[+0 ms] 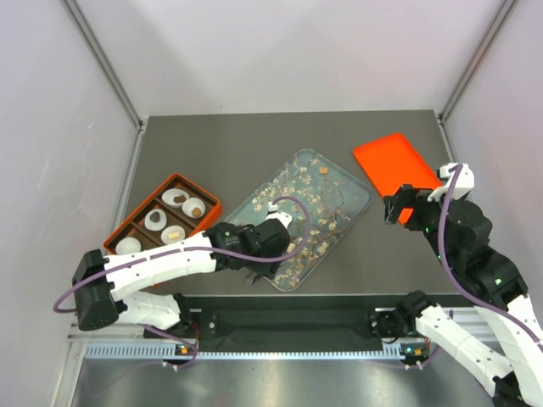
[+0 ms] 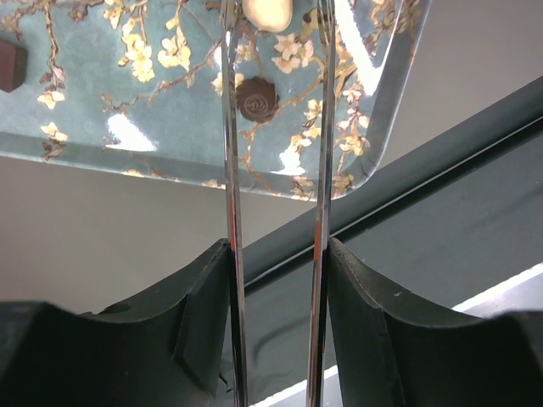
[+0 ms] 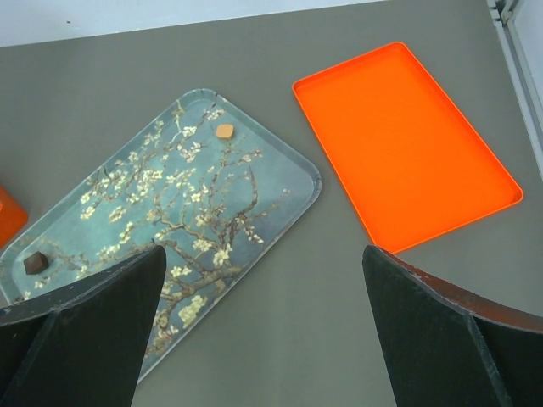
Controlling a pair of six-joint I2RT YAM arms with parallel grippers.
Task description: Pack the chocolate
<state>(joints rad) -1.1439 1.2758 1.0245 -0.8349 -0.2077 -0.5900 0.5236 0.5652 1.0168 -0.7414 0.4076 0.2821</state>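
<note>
Where left fingers [image 2: 230, 127] part, dark chocolate [image 2: 257, 99] between

I find nothing to read here: no words, numbers or brand marks on the flowered tray [image 3: 170, 195], the orange lid [image 3: 407, 144], the box [image 1: 141, 210] or the chocolate [image 2: 257, 99].

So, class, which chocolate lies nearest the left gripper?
The dark rose-shaped round, framed by the left gripper; the cream piece lies farther, the dark square off aside.
</note>
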